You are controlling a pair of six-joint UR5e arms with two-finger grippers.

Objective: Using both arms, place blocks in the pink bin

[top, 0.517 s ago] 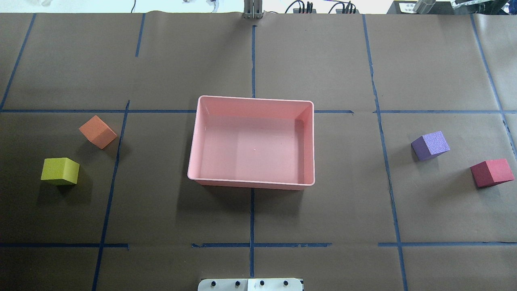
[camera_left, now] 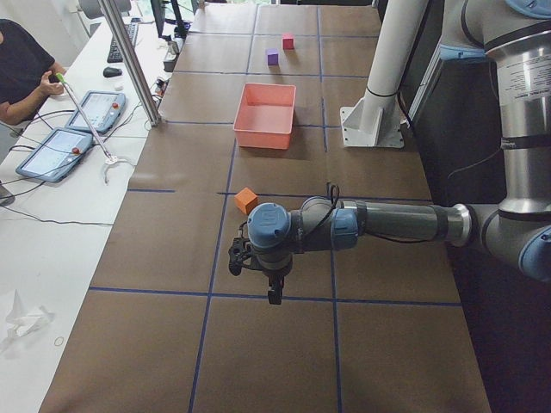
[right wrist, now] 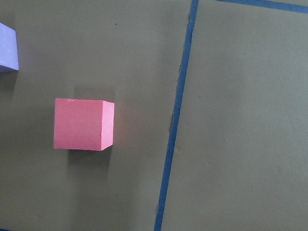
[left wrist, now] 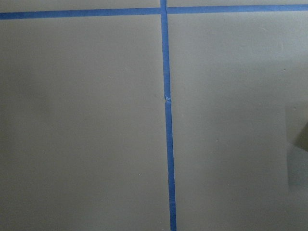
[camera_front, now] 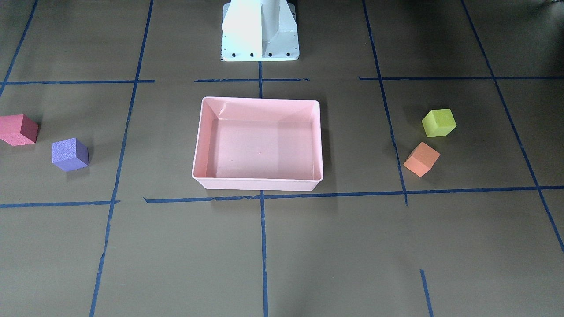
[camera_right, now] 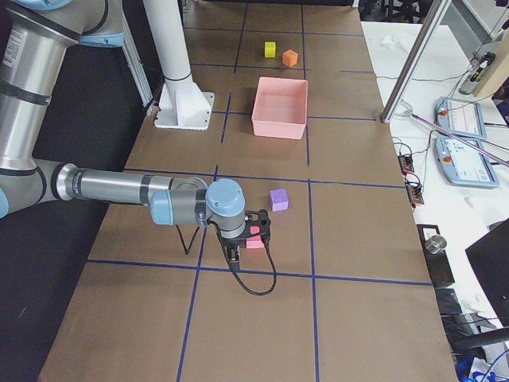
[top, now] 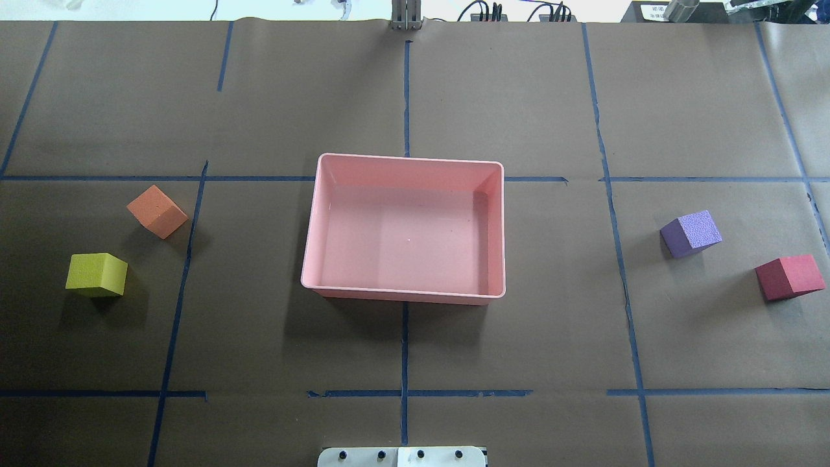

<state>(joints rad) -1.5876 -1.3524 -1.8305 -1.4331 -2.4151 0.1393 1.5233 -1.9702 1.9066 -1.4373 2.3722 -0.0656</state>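
Hovering well above the counter [top: 415, 97], the right claw [camera_right: 234, 255] hangs just beside the red block [top: 790, 277], with the purple block [top: 691, 233] near it. The left claw [camera_left: 274, 292] hangs near the orange block [top: 157, 211] and yellow block [top: 96, 274]. Whether either claw is released or clenched cannot be told. The pink bin [top: 402, 293], well apart from both claws, holds nothing, and all four blocks await moving.

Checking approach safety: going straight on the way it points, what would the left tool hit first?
Likely the bare table beside a blue tape line: the left tool points down, and those two fill its wrist view.
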